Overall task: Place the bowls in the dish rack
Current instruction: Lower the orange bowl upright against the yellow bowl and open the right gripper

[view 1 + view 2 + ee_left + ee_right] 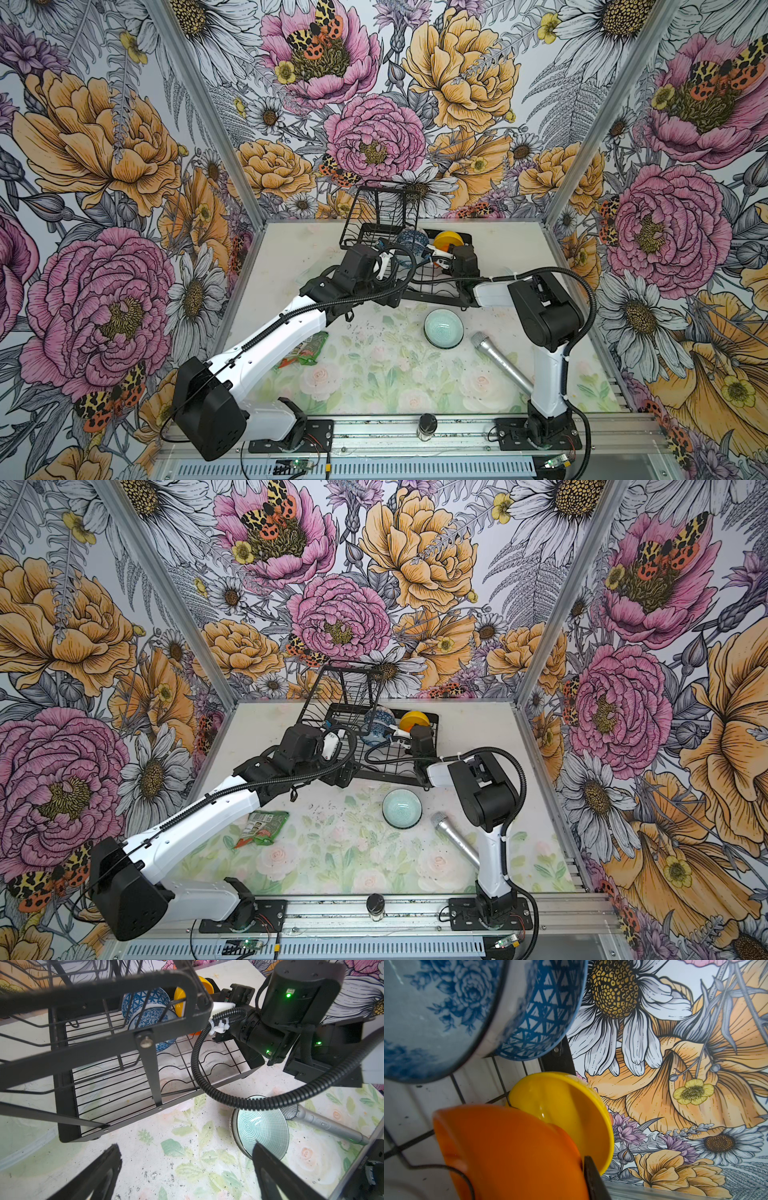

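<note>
Toward the back of the table [374, 374], I see the dish rack [432, 296]. The geometric bowl [546, 1022], floral bowl [436, 1012] and yellow bowl [560, 1105] stand on edge in its lower tray. My right gripper [439, 257] narrowly pinches the orange bowl [508, 1157], which touches the yellow bowl. My left gripper [186, 1146] hangs wide apart and empty. The mint bowl [443, 328] sits on the table before the rack.

A black wire dish rack [66, 1105] stands at the back of the surface [374, 374]. Inside, on edge: a blue geometric bowl [145, 998] against a floral bowl [153, 1020], and a yellow bowl [448, 240] behind an orange bowl [508, 1147] (rims overlapping). A mint bowl [443, 328] sits upright before the rack.
</note>
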Robot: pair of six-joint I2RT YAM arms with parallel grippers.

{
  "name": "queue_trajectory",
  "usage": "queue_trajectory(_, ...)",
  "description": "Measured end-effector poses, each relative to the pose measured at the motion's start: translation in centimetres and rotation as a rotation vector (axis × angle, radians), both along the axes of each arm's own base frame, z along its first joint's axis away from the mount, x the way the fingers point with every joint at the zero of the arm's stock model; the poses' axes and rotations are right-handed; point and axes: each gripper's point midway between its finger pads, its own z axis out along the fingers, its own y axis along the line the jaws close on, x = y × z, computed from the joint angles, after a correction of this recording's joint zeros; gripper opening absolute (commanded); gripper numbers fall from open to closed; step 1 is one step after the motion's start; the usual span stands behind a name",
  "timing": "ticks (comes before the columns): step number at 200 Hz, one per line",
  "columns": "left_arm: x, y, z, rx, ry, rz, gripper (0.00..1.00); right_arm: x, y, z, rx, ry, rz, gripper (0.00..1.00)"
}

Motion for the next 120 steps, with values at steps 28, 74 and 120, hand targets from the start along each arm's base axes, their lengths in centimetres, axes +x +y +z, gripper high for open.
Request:
queue_trajectory(28,0.00,0.00,0.00,0.000,0.000,0.000,0.99,-0.09,-0.16,-0.32,0.006,0.014,-0.010,0.32)
queue_trajectory(74,0.00,0.00,-0.02,0.000,0.000,0.000,0.99,-0.19,-0.38,-0.61,0.016,0.027,-0.026,0.54)
queue_trajectory(120,0.00,-0.01,0.00,0.000,0.000,-0.001,0.99,-0.32,-0.56,0.26,0.034,0.022,-0.039,0.82)
